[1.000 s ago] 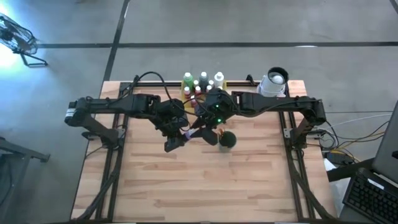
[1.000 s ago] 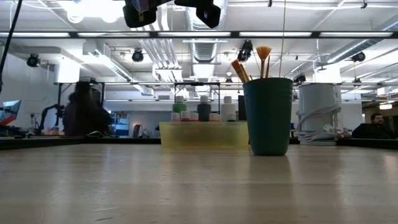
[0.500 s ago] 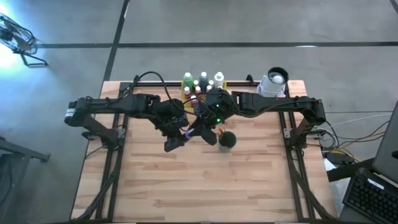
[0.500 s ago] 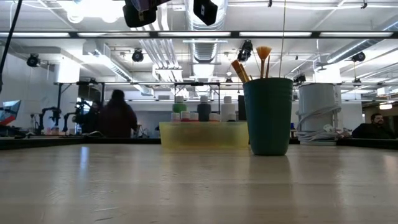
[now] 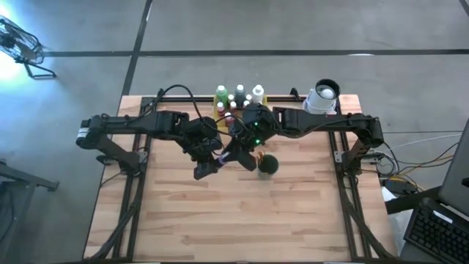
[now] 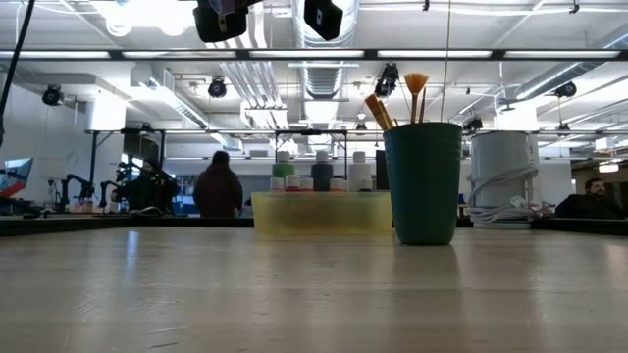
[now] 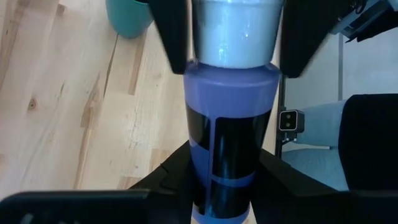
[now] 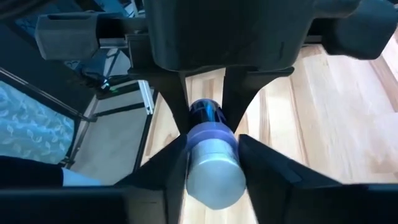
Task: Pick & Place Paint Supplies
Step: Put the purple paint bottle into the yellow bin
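A purple paint bottle (image 7: 230,112) with a black label and a white cap (image 8: 211,171) is held in the air between both grippers, over the middle of the table and left of the dark green cup (image 5: 268,165). My left gripper (image 7: 224,186) is shut on its body and my right gripper (image 8: 211,158) on its cap. Both show at the top edge of the low view. Several other white-capped bottles (image 5: 238,97) stand in the yellow tray (image 6: 322,214) at the far edge. Orange-brown brushes (image 6: 392,103) stick up out of the cup (image 6: 424,181). My left gripper pinches the bottle's purple body near its bottom end (image 7: 227,180) between its two fingers, which lie along the bottle. The bottle is lifted clear of the table. My right gripper pinches the white cap (image 7: 233,31) between its two fingers (image 8: 177,165), coming end-on from the opposite side, along the bottle's length.
The yellow tray (image 5: 220,110) sits at the table's far edge, and a white cylindrical object (image 5: 322,95) with cables stands at the far right corner. The near half of the wooden table (image 5: 242,220) is bare. A person (image 6: 218,186) stands in the room behind.
Both grippers stay at the bottle, and the bottle has kept its place. In the low view the right gripper's visible part has drawn slightly toward the top edge. A person in the room behind has walked to the right.
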Motion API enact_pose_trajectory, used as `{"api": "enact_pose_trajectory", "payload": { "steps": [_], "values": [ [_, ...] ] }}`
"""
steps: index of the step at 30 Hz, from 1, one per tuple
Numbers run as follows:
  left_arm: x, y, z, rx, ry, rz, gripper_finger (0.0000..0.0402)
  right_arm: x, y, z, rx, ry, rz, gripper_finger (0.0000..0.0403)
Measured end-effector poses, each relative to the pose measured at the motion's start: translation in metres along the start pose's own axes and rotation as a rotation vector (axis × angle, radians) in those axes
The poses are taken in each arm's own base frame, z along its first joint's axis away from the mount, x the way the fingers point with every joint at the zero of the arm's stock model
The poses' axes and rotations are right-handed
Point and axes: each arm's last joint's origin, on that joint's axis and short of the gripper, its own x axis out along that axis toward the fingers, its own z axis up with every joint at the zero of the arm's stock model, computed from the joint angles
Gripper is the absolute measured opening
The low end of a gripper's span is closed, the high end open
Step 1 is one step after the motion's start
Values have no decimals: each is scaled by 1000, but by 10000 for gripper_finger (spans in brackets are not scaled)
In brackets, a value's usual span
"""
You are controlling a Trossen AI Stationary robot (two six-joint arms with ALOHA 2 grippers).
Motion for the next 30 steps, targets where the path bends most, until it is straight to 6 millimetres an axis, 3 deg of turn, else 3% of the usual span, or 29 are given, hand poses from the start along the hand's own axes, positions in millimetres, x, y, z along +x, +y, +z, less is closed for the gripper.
{"api": "enact_pose_trajectory", "payload": {
  "steps": [3,6,20,30],
  "values": [
    [0,0,0,1,2,-2,115,0,0,0,9,3,0,197],
    [0,0,0,1,2,-2,116,0,0,0,10,1,-7,221],
    [0,1,-1,2,7,1,117,0,-1,-3,9,26,-31,137],
    [0,0,-1,2,9,-5,117,0,-1,-4,17,30,-28,145]
  ]
}}
